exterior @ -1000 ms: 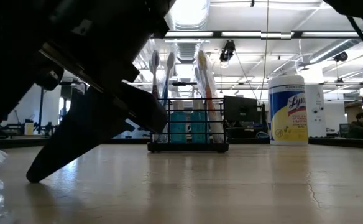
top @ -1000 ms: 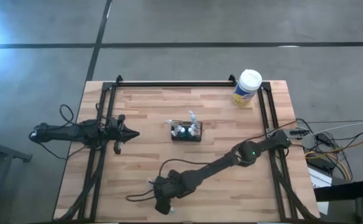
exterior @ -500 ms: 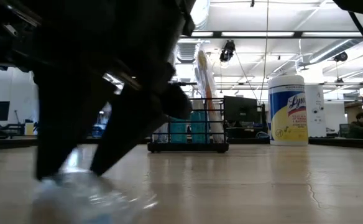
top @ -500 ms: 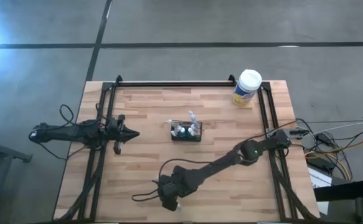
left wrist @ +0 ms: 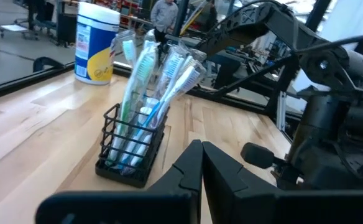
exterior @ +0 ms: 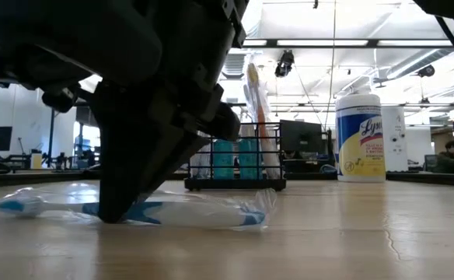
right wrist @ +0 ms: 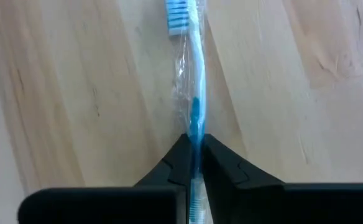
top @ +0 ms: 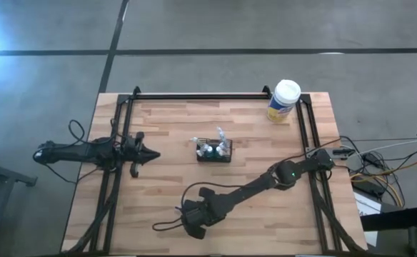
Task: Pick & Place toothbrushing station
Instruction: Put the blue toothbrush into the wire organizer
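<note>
The right gripper point(right wrist: 192, 149) is clenched on a wrapped toothbrush point(right wrist: 191, 74) lying flat on the table point(top: 265, 143), its jaws pinching the handle about midway from both sides. In the right wrist view the brush runs straight out ahead of the fingers, blue bristles at the far tip, so its long axis lines up with the gripper's reach. The low view shows the same brush point(exterior: 141, 210) in its clear wrap resting on the wood, the fingers coming down on it from above.

This grasp sits at the near edge of the table, a little left of centre, at point(top: 194, 223) in the high view. The basket point(top: 214, 151) stands toward the middle, farther away and slightly right of the jaws, well apart from them. It holds several upright brushes point(left wrist: 153, 68) and 2 tubes point(exterior: 239, 158). I judge the coming move is a lift, a tilt to upright, and a carry away from the near edge to the basket.

The left gripper point(top: 151, 153) waits clenched and empty at the left, level with the basket. A canister point(top: 284, 101) stands at the far right.
</note>
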Action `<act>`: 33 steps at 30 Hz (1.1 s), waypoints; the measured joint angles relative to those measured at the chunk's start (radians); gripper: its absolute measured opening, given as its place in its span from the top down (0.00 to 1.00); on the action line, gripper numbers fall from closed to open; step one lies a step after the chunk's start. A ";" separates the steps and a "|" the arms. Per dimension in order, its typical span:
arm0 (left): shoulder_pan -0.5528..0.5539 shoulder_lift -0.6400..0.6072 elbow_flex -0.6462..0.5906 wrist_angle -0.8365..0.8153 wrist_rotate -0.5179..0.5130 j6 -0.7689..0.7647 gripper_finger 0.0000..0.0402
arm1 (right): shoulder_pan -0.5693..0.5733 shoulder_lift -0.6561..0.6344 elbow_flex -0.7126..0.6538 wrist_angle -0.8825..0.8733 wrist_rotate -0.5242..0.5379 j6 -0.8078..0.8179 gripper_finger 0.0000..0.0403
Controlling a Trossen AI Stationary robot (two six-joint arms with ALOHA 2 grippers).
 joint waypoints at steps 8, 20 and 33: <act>0.000 0.000 -0.001 0.000 0.040 0.029 0.97 | 0.021 -0.085 -0.008 -0.015 0.143 -0.106 0.96; 0.000 0.000 -0.002 0.009 0.134 0.031 0.97 | 0.049 -0.366 -0.057 -0.012 0.407 -0.352 0.97; 0.000 0.005 -0.007 0.106 0.182 0.127 0.97 | -0.035 -0.770 -0.645 0.704 0.098 -0.781 0.97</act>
